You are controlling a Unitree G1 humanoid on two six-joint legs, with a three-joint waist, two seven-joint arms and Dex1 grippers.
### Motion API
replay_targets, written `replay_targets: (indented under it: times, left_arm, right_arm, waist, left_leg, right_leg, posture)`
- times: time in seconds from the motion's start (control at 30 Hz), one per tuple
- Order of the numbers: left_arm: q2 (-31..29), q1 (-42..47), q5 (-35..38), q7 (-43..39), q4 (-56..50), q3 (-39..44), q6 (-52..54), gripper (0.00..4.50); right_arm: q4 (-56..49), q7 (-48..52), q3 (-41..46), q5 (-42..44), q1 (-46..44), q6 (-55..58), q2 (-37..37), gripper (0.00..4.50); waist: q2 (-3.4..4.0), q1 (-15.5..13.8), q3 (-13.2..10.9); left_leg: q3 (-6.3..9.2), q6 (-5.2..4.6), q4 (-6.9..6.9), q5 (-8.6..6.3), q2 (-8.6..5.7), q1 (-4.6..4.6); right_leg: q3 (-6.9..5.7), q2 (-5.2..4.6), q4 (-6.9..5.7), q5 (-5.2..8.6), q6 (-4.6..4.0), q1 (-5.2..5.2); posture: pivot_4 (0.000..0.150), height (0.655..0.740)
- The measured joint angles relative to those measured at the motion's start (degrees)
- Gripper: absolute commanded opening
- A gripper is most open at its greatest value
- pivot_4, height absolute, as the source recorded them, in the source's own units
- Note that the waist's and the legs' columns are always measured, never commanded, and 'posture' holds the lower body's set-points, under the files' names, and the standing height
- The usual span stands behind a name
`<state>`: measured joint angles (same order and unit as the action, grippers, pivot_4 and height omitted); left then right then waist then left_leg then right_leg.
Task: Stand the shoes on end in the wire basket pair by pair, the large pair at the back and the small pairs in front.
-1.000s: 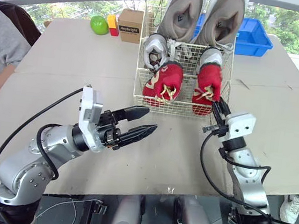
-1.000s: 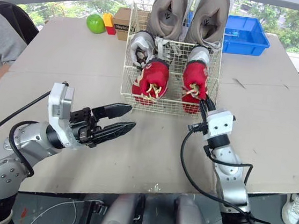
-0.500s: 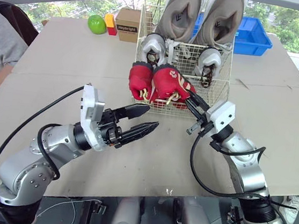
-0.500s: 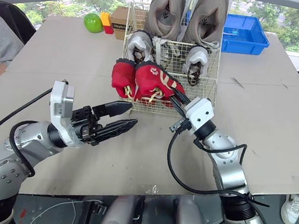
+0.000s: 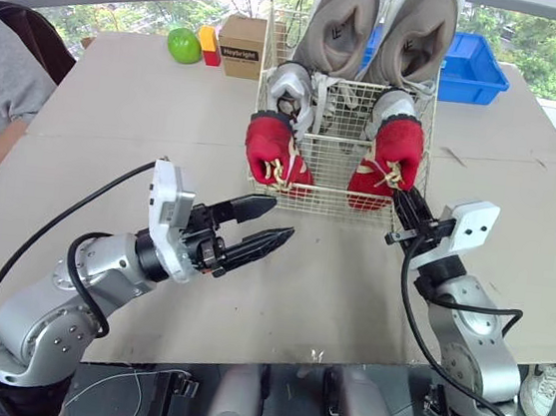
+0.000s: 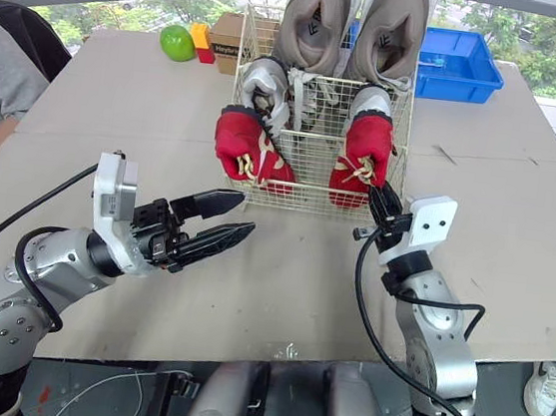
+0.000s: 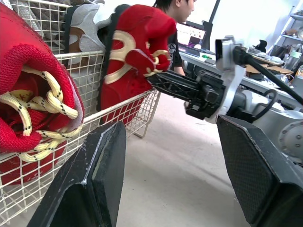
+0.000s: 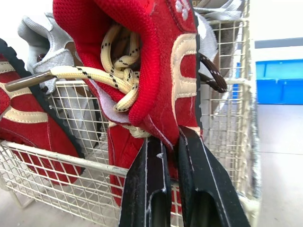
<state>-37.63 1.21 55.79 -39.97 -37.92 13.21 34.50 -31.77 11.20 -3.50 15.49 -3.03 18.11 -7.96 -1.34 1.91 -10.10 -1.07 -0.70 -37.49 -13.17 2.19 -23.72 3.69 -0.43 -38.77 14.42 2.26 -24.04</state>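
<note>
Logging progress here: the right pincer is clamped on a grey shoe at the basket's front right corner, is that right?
No: the right pincer is clamped on a red shoe, not a grey one, at the wire basket's front right corner; the right wrist view shows it.

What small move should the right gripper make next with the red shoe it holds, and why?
Probably open the right gripper and draw back: it pinches the right red shoe, which appears to stand on end in the front of the wire basket, level with the left red shoe.
</note>
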Motion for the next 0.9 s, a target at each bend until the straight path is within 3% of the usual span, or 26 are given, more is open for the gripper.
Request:
replay_targets:
  times: [0.17, 0.37, 0.43, 0.47, 0.73, 0.9]
  left_arm:
    - [-0.1, -0.3, -0.1, -1.1, 0.0, -0.2, -0.2, 3.3]
    - [-1.0, -1.7, -0.8, -3.7, 0.1, -0.2, -1.0, 3.3]
    - [-1.0, -1.7, -1.1, -3.7, 0.1, -0.2, -1.1, 3.3]
    - [-1.0, -1.7, -1.1, -3.7, 0.1, -0.2, -1.1, 3.3]
    - [-0.4, -2.0, -0.9, -0.7, 0.0, -0.4, 0.2, 3.3]
    - [-2.4, -11.3, -0.3, -0.3, -0.4, 2.1, 2.2, 3.3]
  right_arm:
    - [-0.9, -0.1, 0.0, 0.0, -1.4, 5.6, -1.9, 0.05]
    - [-2.1, 5.5, 4.3, 7.7, -3.7, 13.3, -7.9, 2.7]
    - [-2.3, 6.9, 6.8, 10.2, -3.9, 15.1, -10.0, 3.83]
    - [-2.8, 7.9, 7.0, 11.5, -3.8, 15.9, -11.1, 4.14]
    - [-3.3, 20.2, 13.2, 18.5, 0.7, 16.1, -22.3, 4.14]
    - [-2.8, 35.2, 22.7, 21.7, 12.2, 12.2, -32.4, 4.14]
  waist:
    - [-0.02, 0.1, 0.0]
    - [-0.29, 0.0, 0.2]
    - [-0.34, -0.1, 0.2]
    - [-0.35, -0.1, 0.2]
    - [-0.31, -0.3, 0.2]
    - [-0.29, -0.2, 0.2]
  left_leg:
    - [-0.03, 0.0, 0.0, 0.0, 0.0, 0.01]
    - [-0.03, -0.01, -0.03, 0.01, 0.01, 0.07]
    - [-0.04, -0.02, -0.05, 0.01, 0.0, 0.11]
    - [-0.05, -0.02, -0.06, 0.01, 0.0, 0.13]
    - [-0.02, -0.03, -0.04, 0.0, -0.02, 0.05]
    - [0.0, -0.07, 0.07, -0.04, 0.02, 0.03]
  right_leg:
    - [0.01, 0.02, 0.0, 0.0, 0.0, 0.01]
    - [-0.11, -0.01, 0.03, 0.11, -0.09, 0.16]
    - [-0.1, -0.02, 0.06, 0.16, -0.05, 0.23]
    - [-0.09, -0.02, 0.07, 0.18, -0.04, 0.25]
    - [-0.15, -0.04, 0.24, 0.07, 0.12, 0.27]
    - [-0.19, -0.05, 0.37, 0.07, 0.11, 0.27]
  posture:
    - [0.15, 0.74]
    - [0.15, 0.74]
    - [0.15, 0.74]
    - [0.15, 0.74]
    - [0.15, 0.74]
    - [0.15, 0.74]
